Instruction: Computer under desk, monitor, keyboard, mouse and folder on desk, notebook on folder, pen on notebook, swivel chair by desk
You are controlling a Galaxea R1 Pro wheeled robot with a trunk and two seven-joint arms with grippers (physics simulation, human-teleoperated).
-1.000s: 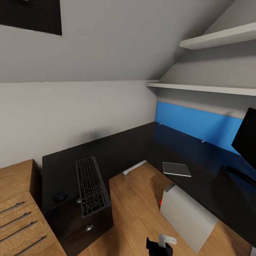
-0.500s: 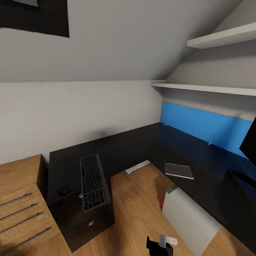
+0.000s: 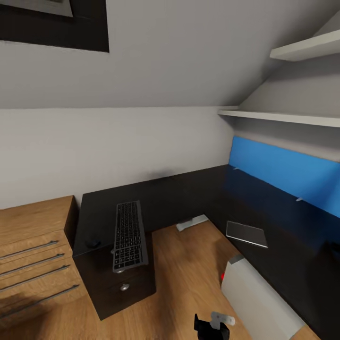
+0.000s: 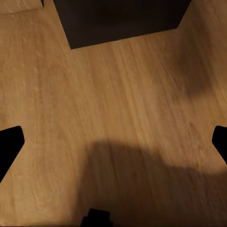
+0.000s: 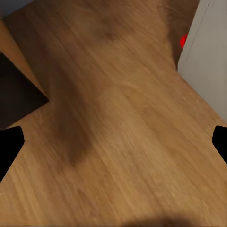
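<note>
An L-shaped black desk (image 3: 189, 198) wraps the far corner of a sloped-ceiling bedroom, seen from the robot's head camera. The slim black keyboard (image 3: 128, 235) lies on the desk's left wing, its near end overhanging the drawer unit (image 3: 118, 288) with silver knobs. A small dark mouse (image 3: 92, 243) sits just left of the keyboard, near the desk's front edge. On the right wing, the thin dark grey notebook (image 3: 246, 233) lies flat near the inner edge, well apart from the keyboard. A pale grey-white panel with a small red light (image 3: 259, 297) stands tilted on the wooden floor (image 3: 184, 278) beside the right wing; what it is cannot be told for sure. A blue back panel (image 3: 283, 172) runs along the right wall under 2 white shelves (image 3: 283, 117). A light wooden drawer cabinet (image 3: 33, 255) stands at left. Both wrist cameras look down on bare floorboards; the left gripper (image 4: 113, 142) and right gripper (image 5: 113, 142) each show fingertips spread wide, holding nothing.
</note>
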